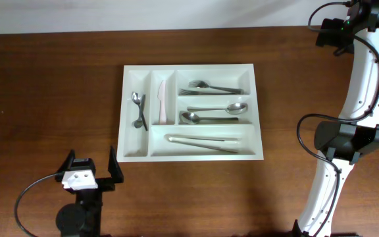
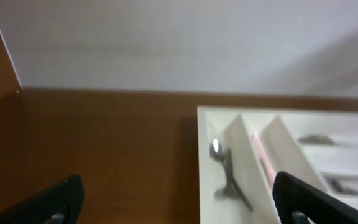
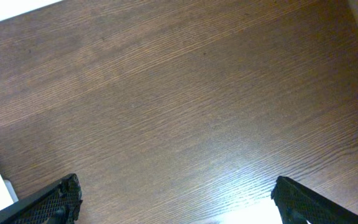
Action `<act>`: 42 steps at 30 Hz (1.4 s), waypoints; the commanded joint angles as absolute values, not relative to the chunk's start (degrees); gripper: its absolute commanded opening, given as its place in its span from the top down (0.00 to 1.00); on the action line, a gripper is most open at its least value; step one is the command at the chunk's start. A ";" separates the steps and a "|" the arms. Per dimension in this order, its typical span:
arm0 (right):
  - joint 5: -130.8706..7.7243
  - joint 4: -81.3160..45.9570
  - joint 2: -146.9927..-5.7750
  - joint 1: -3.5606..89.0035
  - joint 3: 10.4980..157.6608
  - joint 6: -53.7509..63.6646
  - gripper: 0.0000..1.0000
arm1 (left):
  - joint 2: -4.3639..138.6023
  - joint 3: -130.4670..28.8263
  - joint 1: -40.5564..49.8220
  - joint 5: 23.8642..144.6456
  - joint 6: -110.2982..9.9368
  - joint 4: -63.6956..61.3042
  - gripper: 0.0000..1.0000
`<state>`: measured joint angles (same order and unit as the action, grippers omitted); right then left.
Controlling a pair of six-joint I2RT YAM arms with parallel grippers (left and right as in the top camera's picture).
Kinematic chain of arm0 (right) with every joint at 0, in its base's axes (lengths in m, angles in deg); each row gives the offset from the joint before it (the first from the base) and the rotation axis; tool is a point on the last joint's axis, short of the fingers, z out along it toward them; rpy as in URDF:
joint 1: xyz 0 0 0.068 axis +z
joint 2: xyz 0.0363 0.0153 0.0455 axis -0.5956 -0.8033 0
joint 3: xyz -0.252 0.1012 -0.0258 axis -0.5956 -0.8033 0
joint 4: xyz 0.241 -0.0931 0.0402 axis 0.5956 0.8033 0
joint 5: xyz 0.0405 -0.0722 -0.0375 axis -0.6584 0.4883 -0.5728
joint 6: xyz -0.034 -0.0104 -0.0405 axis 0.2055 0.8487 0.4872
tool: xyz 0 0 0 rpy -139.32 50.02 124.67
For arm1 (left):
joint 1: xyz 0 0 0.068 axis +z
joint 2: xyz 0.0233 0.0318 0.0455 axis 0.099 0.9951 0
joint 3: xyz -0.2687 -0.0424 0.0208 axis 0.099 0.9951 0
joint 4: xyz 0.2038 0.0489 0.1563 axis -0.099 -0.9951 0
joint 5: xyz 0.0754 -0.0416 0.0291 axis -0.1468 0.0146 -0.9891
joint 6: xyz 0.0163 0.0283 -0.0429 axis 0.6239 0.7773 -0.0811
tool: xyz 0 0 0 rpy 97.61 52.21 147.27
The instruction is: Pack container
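The container (image 1: pixel 262 146), a white cutlery tray with five compartments, lies in the middle of the table. Its two upright compartments hold two small spoons (image 1: pixel 138 108) and a pale knife (image 1: pixel 162 102). The long ones hold forks (image 1: pixel 210 87), two spoons (image 1: pixel 216 112) and tongs (image 1: pixel 202 142). My left gripper (image 1: pixel 91 166) is open and empty near the front edge, just left of the tray's front left corner. In the left wrist view the tray (image 2: pixel 207 162) and spoons (image 2: pixel 225 174) show between the fingers (image 2: pixel 179 205). My right gripper (image 3: pixel 179 202) is open and empty over bare wood.
The table is dark brown wood (image 1: pixel 51 85). A white wall (image 2: pixel 179 43) lies beyond its far edge. The right arm (image 1: pixel 354 112) rises along the right side of the table. A cable (image 1: pixel 28 197) loops by the left arm's base.
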<state>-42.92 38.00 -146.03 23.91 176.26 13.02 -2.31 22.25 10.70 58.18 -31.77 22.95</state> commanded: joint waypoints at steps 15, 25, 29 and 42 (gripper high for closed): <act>-42.81 38.02 -145.81 24.11 175.96 12.76 0.01 | -4.23 25.11 11.11 56.43 -30.41 20.17 0.01; -42.81 38.02 -145.81 24.11 175.96 12.76 0.01 | -4.23 25.11 11.09 56.43 -30.41 20.17 0.01; -42.81 38.02 -145.81 24.11 175.96 12.76 0.01 | -4.23 25.11 11.11 56.43 -30.41 20.17 0.01; -42.81 36.62 -128.39 29.57 168.87 12.76 0.01 | -4.23 25.11 11.11 56.43 -30.41 20.17 0.01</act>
